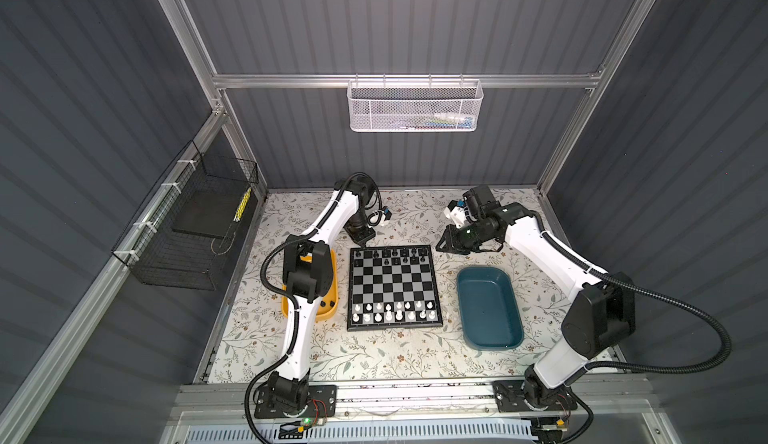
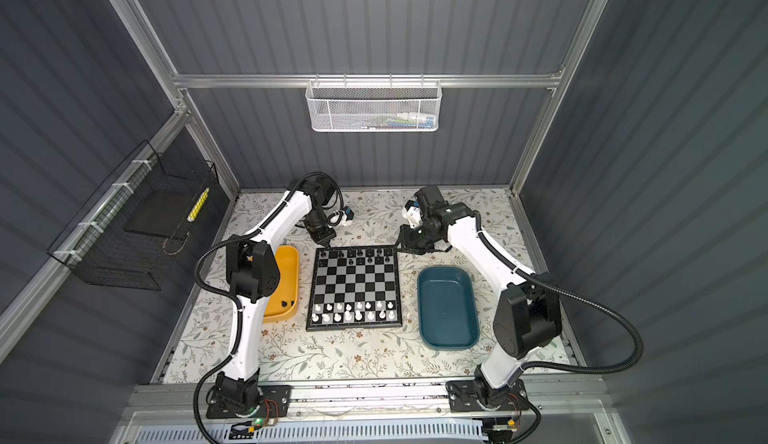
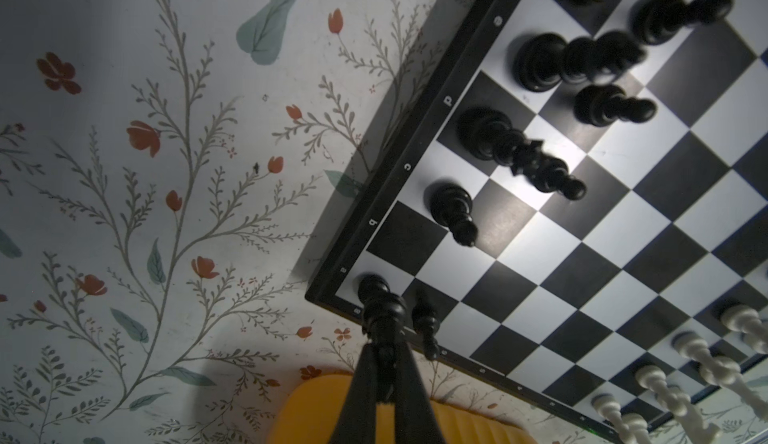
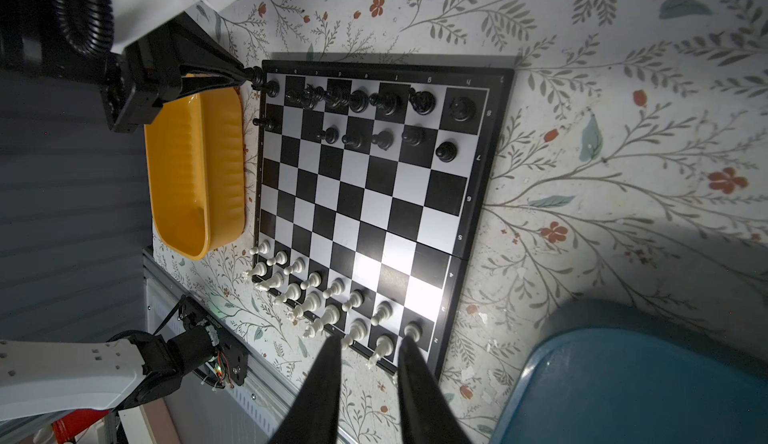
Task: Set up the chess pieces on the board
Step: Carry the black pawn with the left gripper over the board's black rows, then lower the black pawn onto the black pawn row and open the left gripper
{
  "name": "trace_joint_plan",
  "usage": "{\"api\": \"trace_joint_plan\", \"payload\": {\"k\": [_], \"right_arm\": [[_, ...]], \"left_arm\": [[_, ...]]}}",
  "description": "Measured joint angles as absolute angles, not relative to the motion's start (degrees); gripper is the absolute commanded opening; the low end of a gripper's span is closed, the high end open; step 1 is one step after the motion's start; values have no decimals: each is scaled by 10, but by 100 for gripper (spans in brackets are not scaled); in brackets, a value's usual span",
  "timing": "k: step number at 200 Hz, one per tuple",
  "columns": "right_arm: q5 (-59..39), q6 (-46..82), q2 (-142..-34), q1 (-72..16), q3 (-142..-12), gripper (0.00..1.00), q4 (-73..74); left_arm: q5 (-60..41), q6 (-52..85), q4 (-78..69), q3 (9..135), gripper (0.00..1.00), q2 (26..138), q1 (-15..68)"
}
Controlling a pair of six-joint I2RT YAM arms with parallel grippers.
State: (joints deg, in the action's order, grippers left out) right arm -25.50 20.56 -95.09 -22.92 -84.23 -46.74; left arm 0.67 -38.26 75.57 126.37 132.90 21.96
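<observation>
At the middle of the floral table cover point(image 1: 374, 354) lies the board point(image 1: 392, 284), its black rim flat on the pattern. We see white chess pieces point(image 1: 395, 312) lining the two near rows and black chess pieces point(image 1: 399, 254) along the two far rows, with gaps among them.

At the far left corner of the board the left gripper point(image 3: 384, 352) is clamped on one black piece point(image 3: 380, 304) – upright, with its base over the corner square. We cannot tell whether the base touches the square.

The right gripper point(image 4: 371, 342) hangs off the far right corner of the board, clear of it, its jaws a little apart with nothing between them.

Just beside the board's left edge sits the yellow tray point(image 2: 286, 275), partly under the left arm, and a few loose black men point(image 2: 286, 304) lie at its near end. The teal tray point(image 1: 488, 309) sits near the board's right edge – apart from it, with a strip of floral cover between them.
</observation>
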Motion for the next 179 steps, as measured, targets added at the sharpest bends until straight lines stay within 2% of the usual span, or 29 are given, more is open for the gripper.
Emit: {"api": "trace_joint_plan", "payload": {"k": [179], "right_arm": [[-253,203,-951,-229,-842,27,-471]], "left_arm": [[16,-383,737,1251,6,1343,234]]}}
